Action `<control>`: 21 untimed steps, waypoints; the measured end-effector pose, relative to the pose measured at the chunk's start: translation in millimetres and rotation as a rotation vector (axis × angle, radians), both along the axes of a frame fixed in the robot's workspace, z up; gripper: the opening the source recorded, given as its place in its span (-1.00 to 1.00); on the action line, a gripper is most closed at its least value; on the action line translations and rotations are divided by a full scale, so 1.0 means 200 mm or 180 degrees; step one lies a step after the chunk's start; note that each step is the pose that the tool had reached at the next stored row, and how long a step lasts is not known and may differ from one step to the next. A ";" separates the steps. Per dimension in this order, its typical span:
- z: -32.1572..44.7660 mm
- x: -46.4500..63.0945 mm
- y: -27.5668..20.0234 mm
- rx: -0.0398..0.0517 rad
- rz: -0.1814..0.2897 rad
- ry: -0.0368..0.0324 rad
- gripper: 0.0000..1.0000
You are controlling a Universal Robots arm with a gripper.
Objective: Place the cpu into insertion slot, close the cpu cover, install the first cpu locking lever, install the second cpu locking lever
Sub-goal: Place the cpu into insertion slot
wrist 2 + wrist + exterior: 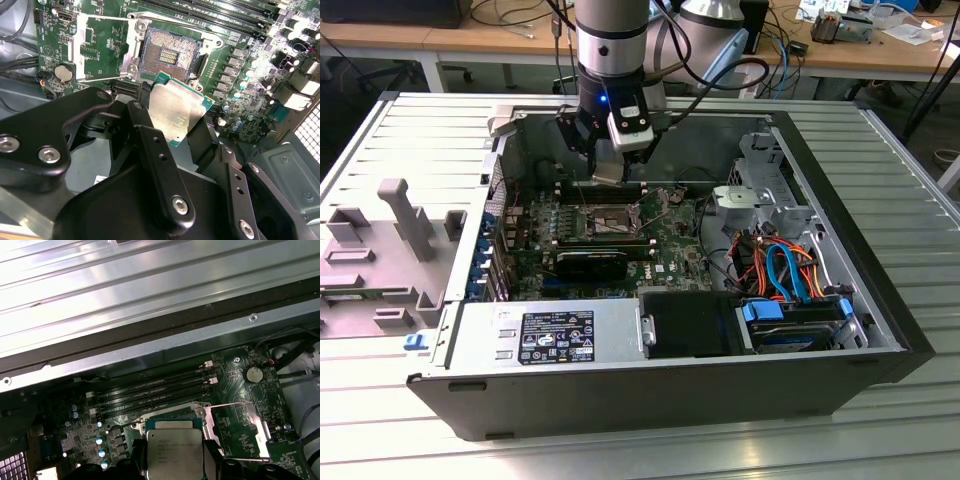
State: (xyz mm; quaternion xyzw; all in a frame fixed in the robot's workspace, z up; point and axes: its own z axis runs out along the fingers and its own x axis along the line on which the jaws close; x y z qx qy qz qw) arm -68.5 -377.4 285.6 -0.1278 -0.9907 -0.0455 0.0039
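Silver-grey on top with a green edge, the cpu (177,111) is clamped between the black fingers (150,142) of the gripper (173,119), which press on two opposite edges of the chip. In the first wrist view the cpu (174,450) is seen flat-on, printed face towards that camera.

The chip is held in the air above the motherboard (670,250), apart from the board and just short of the insertion slot (167,54). The slot is uncovered, and its field of contacts is bare inside the silver rim. The cpu cover (97,47) is swung back off the slot and stands open beside it, towards the edge of the board that carries the round coin cell (63,73). In the first wrist view the cpu cover (237,432) lies between the chip and that cell (255,374).

The long memory slots (155,387) run along the far side of the socket, next to the case wall.

In the exterior view the gripper (607,172) hangs inside the open computer case (620,400), over the rear half of the board. The case lies on its side on a ribbed metal table (880,440), with the grey power supply (550,335) along its near edge.
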 end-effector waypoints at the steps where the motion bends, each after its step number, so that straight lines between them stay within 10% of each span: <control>1: 0.000 0.00 0.000 0.0000 -0.0003 0.0000 0.09; 21: -0.001 0.00 0.000 0.0000 -0.0090 0.0000 0.09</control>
